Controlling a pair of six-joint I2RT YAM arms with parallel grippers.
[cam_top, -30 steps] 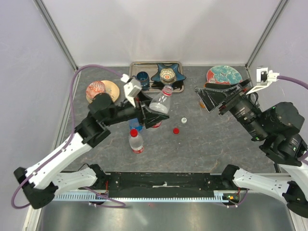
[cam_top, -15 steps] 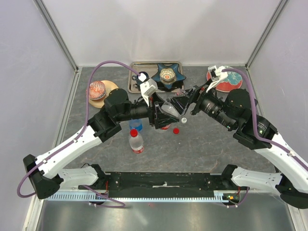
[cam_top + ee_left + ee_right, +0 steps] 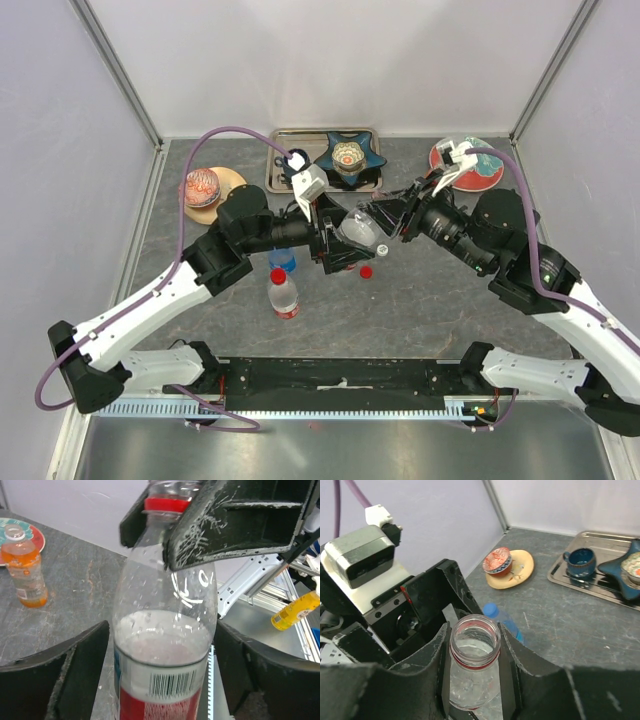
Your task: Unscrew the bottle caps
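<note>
A clear bottle (image 3: 358, 232) with a red-and-white label hangs tilted between both arms, its mouth (image 3: 475, 636) uncapped with a red ring below. My right gripper (image 3: 475, 652) is shut on the bottle's neck (image 3: 165, 504). My left gripper (image 3: 162, 680) is open around the bottle's body, both fingers apart from it. A red cap (image 3: 366, 271) and a white cap (image 3: 381, 249) lie loose on the table. A blue-capped bottle (image 3: 283, 258) and a red-capped bottle (image 3: 283, 293) stand below the left arm. The orange bottle (image 3: 27, 570) stands uncapped.
A metal tray (image 3: 280, 182) at the back holds a dark blue cup (image 3: 580, 562) and a star-shaped dish (image 3: 348, 155). A tan plate with a patterned bowl (image 3: 205, 187) sits back left. A red-and-blue plate (image 3: 480, 172) lies back right, partly under the right arm.
The right arm swung in from the right and its jaws shut on the bottle's neck. The left gripper's jaws opened off the bottle's body.
</note>
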